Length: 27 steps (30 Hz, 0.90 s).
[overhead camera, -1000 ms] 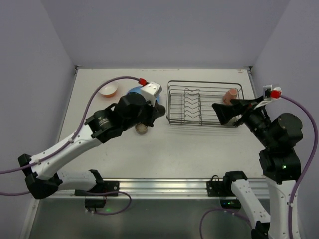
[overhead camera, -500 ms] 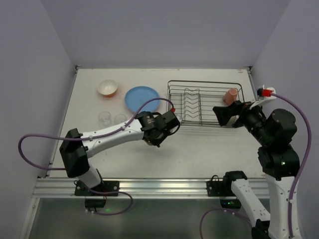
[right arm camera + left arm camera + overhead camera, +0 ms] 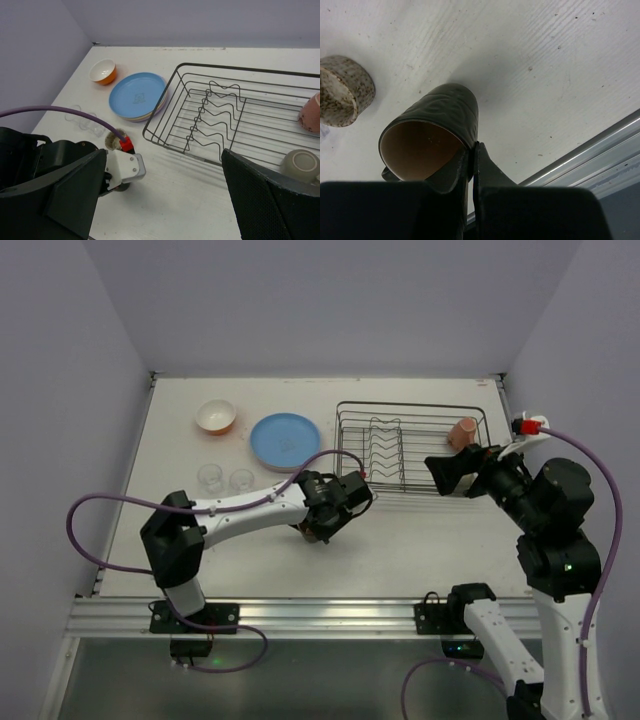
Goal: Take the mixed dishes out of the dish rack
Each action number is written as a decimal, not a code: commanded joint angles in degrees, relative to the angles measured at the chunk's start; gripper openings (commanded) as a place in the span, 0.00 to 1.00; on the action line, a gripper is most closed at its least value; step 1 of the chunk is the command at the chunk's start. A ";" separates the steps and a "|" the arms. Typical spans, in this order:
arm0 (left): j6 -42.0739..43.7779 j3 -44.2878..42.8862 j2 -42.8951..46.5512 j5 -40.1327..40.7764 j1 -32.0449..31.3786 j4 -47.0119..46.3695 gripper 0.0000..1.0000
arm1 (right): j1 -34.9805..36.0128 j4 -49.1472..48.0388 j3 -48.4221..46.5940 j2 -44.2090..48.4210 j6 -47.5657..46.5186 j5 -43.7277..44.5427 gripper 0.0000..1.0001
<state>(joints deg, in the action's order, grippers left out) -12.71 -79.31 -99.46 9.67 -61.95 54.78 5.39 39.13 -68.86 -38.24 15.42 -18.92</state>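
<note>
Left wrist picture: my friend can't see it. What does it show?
The jaws pinch the rim of a dark mug upright on the white table. A speckled mug sits at the left.

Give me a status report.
Left gripper shut on olive mug. Right gripper open by dish rack. Pink mug, beige mug in rack. Speckled mug near olive mug.

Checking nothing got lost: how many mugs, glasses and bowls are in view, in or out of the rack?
Mugs: 4 (pink mug, beige mug, speckled mug, dark mug)
Glasses: 2
Bowls: 1 (orange bowl)
Total: 7
</note>
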 commanded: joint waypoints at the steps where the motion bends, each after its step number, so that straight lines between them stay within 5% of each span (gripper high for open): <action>1: 2.78 0.56 -0.30 -1.14 0.25 -2.66 0.00 | 0.41 -0.46 0.13 0.01 -1.01 0.55 0.99; 17: 2.95 4.34 -2.49 -1.05 4.03 -6.88 0.02 | 1.38 -0.90 1.10 0.71 -1.18 0.46 0.99; 23: 1.99 3.90 -1.09 0.17 4.30 -6.27 0.34 | 1.73 0.85 0.57 -0.96 -1.88 3.53 0.99; 27: 0.94 2.32 1.81 1.66 4.65 -5.83 0.68 | 1.91 0.16 1.97 -4.55 -1.80 7.39 0.99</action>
<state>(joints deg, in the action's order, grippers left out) -11.25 -75.35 -101.23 9.41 -57.89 49.17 7.03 39.72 -67.81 -39.48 14.68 -15.88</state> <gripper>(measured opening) 0.611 0.990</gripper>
